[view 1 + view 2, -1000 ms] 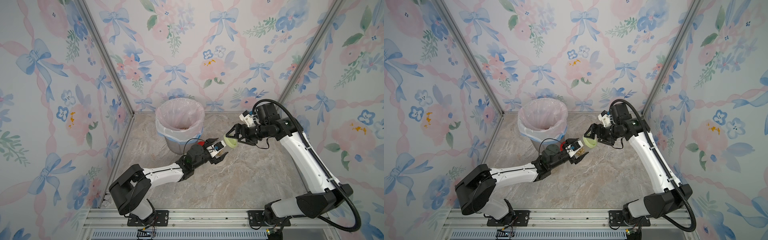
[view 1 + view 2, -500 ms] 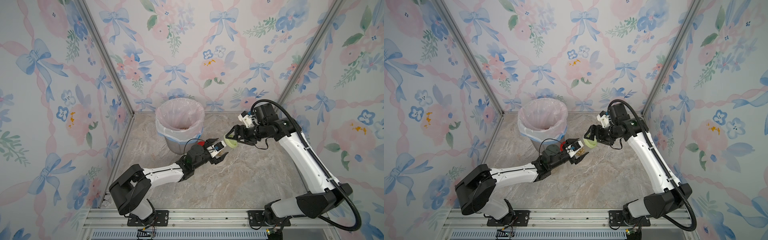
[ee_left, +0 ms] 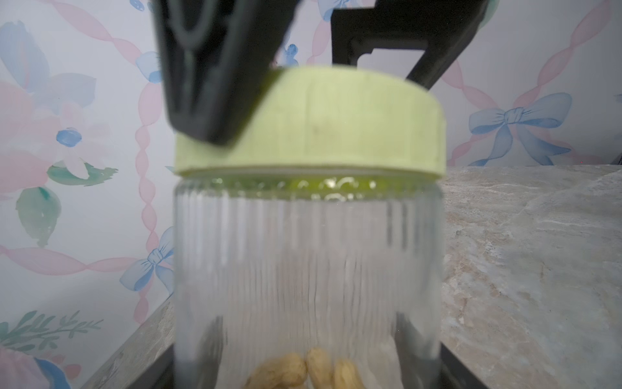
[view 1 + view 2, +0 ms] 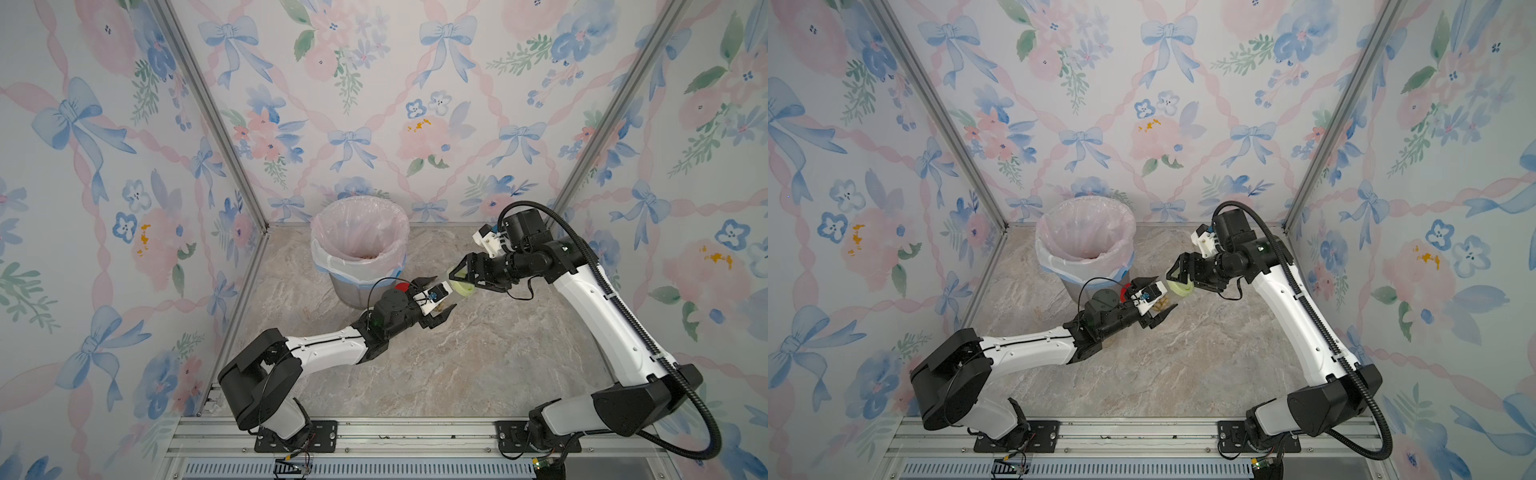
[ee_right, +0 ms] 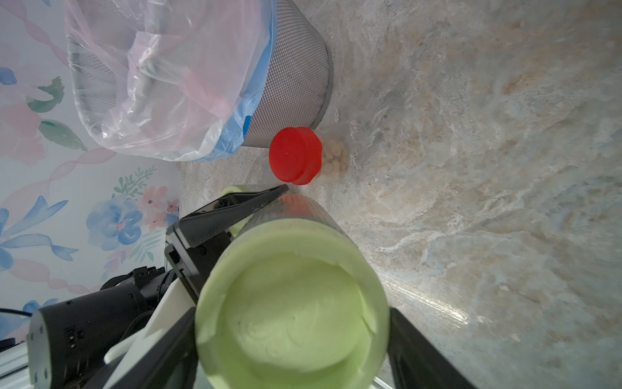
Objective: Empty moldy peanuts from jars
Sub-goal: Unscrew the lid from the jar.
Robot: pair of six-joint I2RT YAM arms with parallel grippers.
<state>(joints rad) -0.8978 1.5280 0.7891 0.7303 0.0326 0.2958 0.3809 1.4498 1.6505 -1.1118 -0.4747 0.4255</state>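
Note:
My left gripper (image 4: 442,295) is shut on a clear ribbed jar (image 3: 306,262) and holds it tilted well above the table, in front of the bin. A few moldy peanuts (image 3: 303,370) lie in the jar's low end, and also show in a top view (image 4: 1160,306). Its pale green lid (image 4: 461,286) (image 3: 319,124) is still on. My right gripper (image 4: 462,282) (image 5: 292,336) reaches in from the right, with one finger pressed against each side of that lid (image 5: 289,303). A jar with a red lid (image 5: 294,160) stands by the bin, with peanuts (image 5: 333,161) inside.
The grey mesh bin (image 4: 359,208) (image 5: 289,84), lined with a pink bag, stands at the back just left of both grippers. Behind the left gripper's finger, another green lid (image 5: 232,190) peeks out. Patterned walls close in the left, back and right sides.
The right gripper's jaws have narrowed onto the green lid. Both arms have stayed almost in place, and the left gripper still holds the jar.

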